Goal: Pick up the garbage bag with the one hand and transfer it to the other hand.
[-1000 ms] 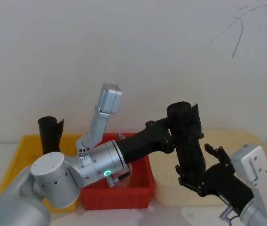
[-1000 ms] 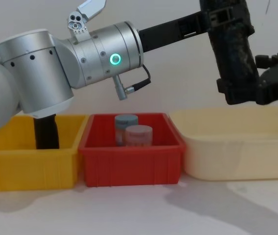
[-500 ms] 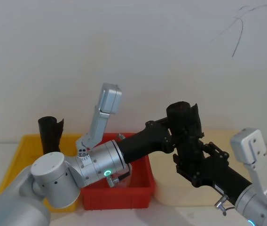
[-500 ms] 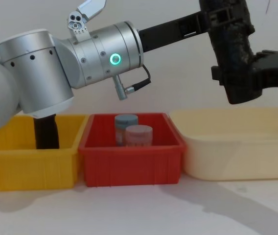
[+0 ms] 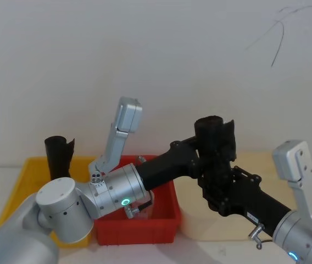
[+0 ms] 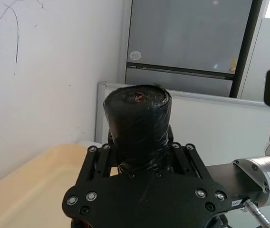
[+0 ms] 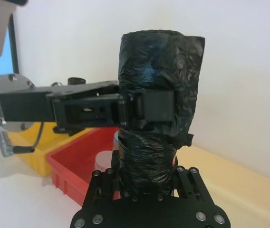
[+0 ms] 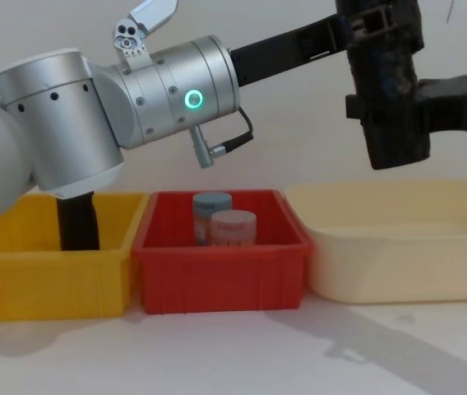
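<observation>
Both jaws are closed on the upright bag, mid-air over the tub, left gripper high, right gripper low; left should let go only once right's hold is firm.

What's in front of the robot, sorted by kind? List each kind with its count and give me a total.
Bins: 3 (yellow bin, red bin, cream bin)
Black rolls: 2 (garbage bag held in the air, second roll standing in the yellow bin)
Jars: 2 (blue-lidded jar, pink-lidded jar, both in the red bin)
Grippers: 2 (left gripper, right gripper, fingers closed on the garbage bag)
Total: 9
</observation>
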